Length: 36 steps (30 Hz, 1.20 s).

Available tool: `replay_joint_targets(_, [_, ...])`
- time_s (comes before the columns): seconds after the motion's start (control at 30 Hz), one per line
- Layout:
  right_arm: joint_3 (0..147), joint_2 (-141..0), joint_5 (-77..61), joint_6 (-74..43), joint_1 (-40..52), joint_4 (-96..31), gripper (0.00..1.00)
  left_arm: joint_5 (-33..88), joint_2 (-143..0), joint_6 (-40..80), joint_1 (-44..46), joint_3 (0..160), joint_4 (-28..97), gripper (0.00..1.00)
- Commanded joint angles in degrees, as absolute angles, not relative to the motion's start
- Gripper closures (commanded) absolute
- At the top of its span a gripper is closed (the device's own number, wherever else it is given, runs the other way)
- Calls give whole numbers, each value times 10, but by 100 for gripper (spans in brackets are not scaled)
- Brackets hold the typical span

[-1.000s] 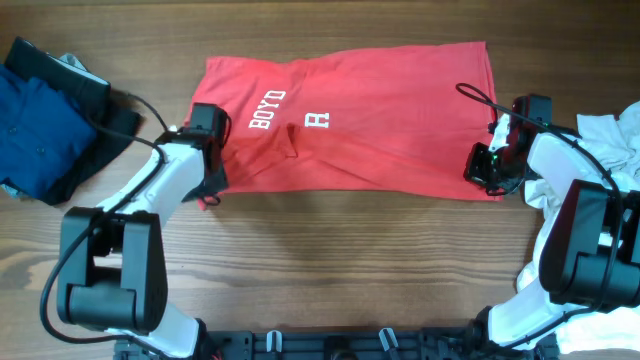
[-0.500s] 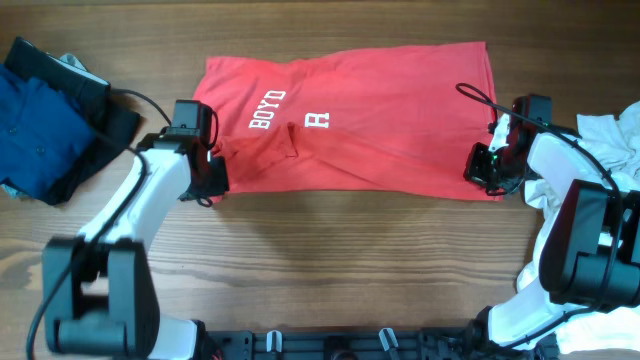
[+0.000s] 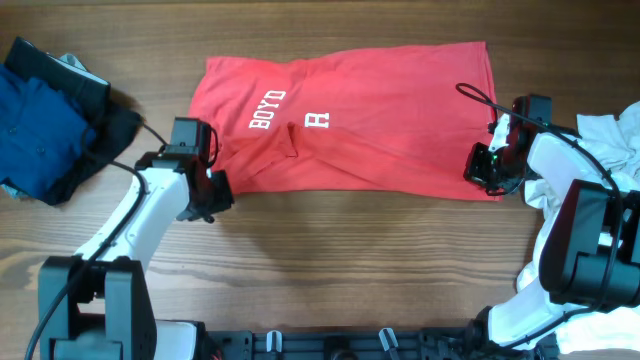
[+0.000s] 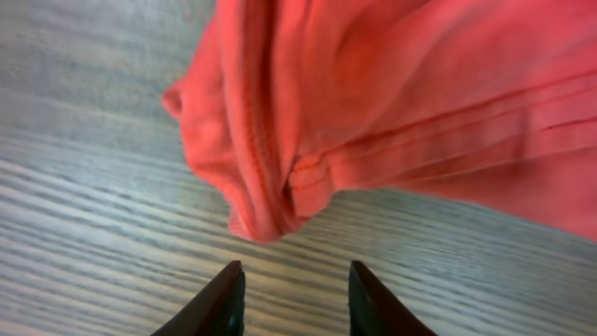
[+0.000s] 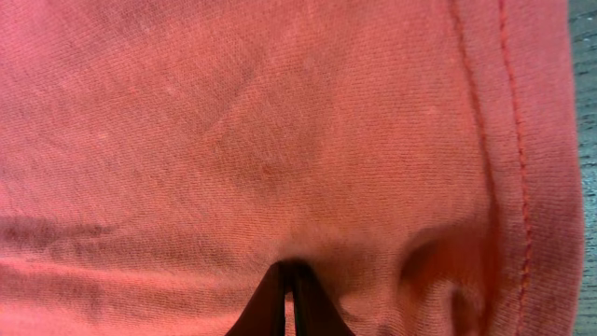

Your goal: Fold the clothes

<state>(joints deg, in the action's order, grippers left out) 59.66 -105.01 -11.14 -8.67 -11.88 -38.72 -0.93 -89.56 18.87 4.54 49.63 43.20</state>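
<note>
The red T-shirt with white lettering lies flat across the far middle of the wooden table, folded to a long band. My left gripper is open and empty, just off the shirt's bunched front left corner, which lies on the wood ahead of the fingertips. My right gripper sits at the shirt's front right corner, its fingers shut on a pinch of the red fabric.
A pile of dark blue and black clothes lies at the far left. White clothes lie heaped at the right edge by the right arm. Bare wooden table runs in front of the shirt.
My left gripper has drawn back off the shirt's left corner toward the front and now stands open over bare wood. The right arm has not moved.
</note>
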Motion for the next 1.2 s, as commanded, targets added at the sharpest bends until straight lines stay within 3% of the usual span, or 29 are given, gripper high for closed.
replay_joint_targets(0.0, [587,-1084,-86,-79,-116,-384,94,-18,-900,213,42,469,397,65])
replay_joint_targets(0.43, [587,-1084,-85,-79,-116,-385,94,-67,-915,213,42,467,368,65])
replay_joint_targets(0.7, [587,-1084,-86,-79,-116,-386,94,-70,-930,212,42,465,365,77])
replay_joint_targets(0.9, [587,-1084,-86,-79,-116,-386,94,-145,-930,197,42,465,362,84])
replay_joint_targets(1.0, [587,-1084,-86,-79,-116,-386,94,-150,-930,191,42,465,362,96])
replay_joint_targets(1.17, [587,-1084,-85,-79,-116,-385,94,-178,-930,134,42,465,350,96])
